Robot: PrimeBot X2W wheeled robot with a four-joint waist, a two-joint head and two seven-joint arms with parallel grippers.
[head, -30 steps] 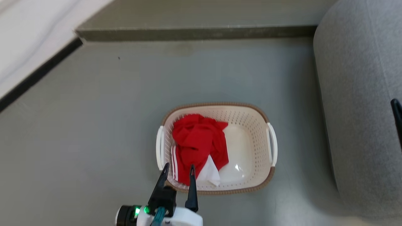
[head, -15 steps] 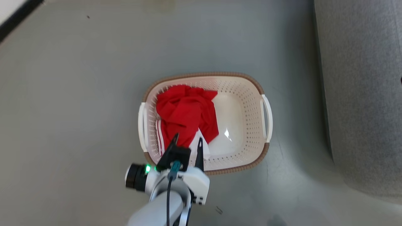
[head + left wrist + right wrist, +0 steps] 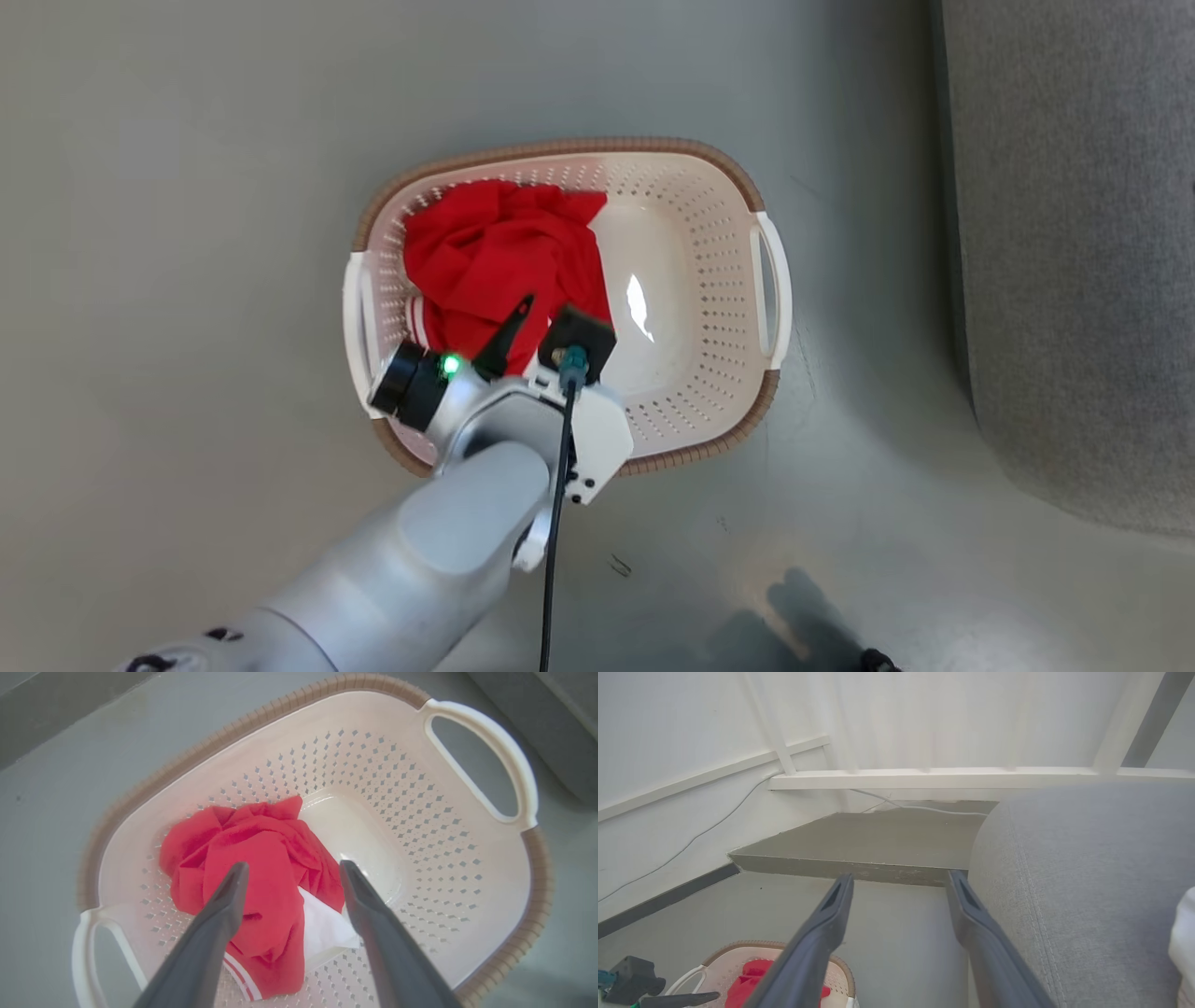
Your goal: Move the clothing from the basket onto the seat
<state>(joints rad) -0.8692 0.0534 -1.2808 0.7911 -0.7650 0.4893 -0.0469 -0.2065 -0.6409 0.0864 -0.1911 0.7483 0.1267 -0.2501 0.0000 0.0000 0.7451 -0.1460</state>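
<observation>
While the clothing [image 3: 485, 257] lies bunched in the basket [image 3: 719, 280], we log nothing delivered: grasp, lift and carry to the seat [image 3: 1074, 233] are left.

Left gripper [image 3: 294, 867]: spread over the red cloth, pinching nothing.

Right gripper [image 3: 900, 875]: spread, empty.

Left wrist view adds a white patch that the arm covers in the head view.

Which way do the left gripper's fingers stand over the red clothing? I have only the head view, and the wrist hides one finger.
Observer: Left wrist view: the left gripper is open, one finger over the clothing, the other at its edge above the basket bottom.
Operator: Anything under the wrist?
Observer: A white part of the fabric lies between the fingers.
Operator: And the right gripper?
Observer: Right wrist view: the right gripper is open and empty, pointing along the floor beside the seat.
</observation>
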